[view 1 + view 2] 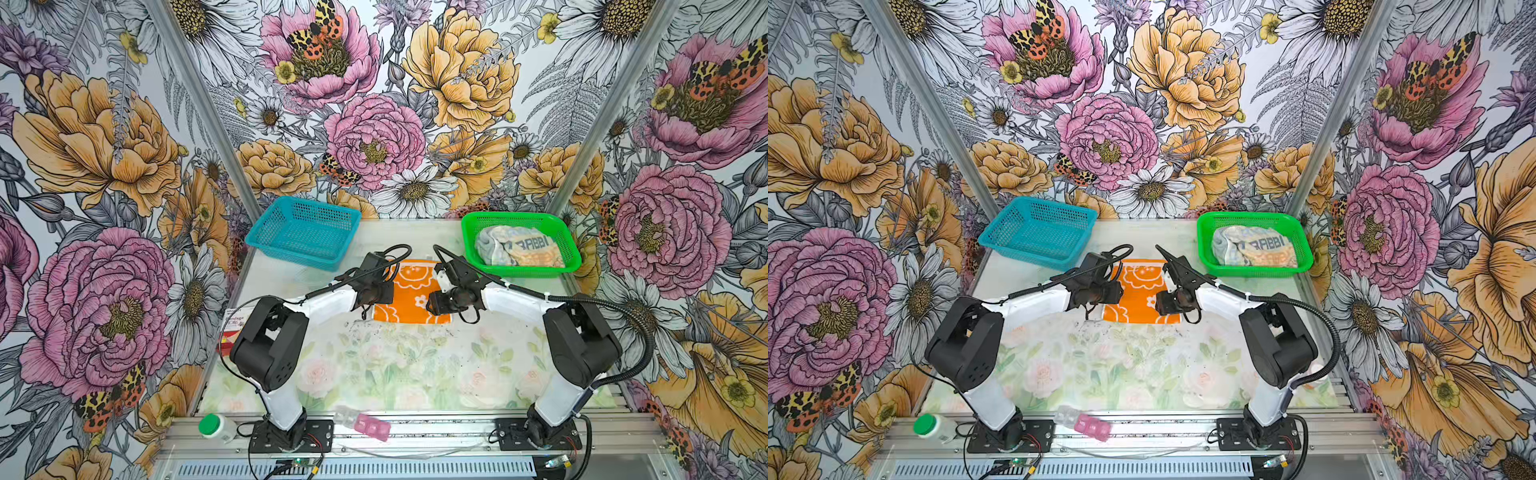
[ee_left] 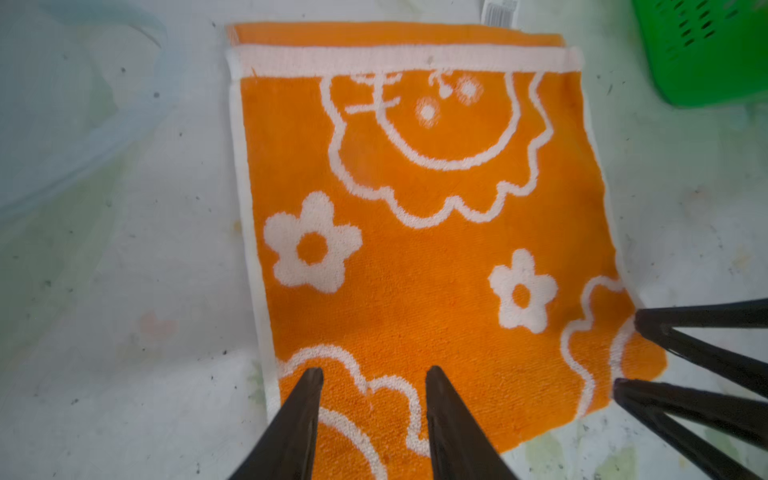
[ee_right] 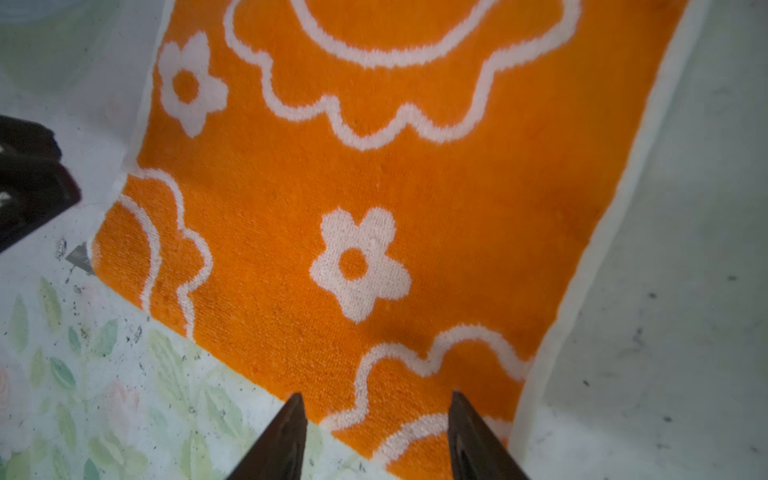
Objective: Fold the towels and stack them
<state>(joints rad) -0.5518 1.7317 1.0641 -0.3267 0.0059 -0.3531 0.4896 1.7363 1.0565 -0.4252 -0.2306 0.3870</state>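
Terrycloth, soft, light and limp: in both top views the orange towel (image 1: 411, 291) lies flat on the table (image 1: 415, 365), with both arms bent inward over its near edge.

Left wrist view: the left gripper (image 2: 374, 370) is parted and empty over one near corner.

Right wrist view: the right gripper (image 3: 376, 395) is parted and empty at the near hem. The corners look best to pinch.

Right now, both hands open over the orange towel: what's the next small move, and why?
Probably lower both and pinch the near corners. The orange towel lies flat, seemingly folded once: a second layer peeks out at its far edge. The left hand and right hand hang open over its near edge, so a second fold looks due.
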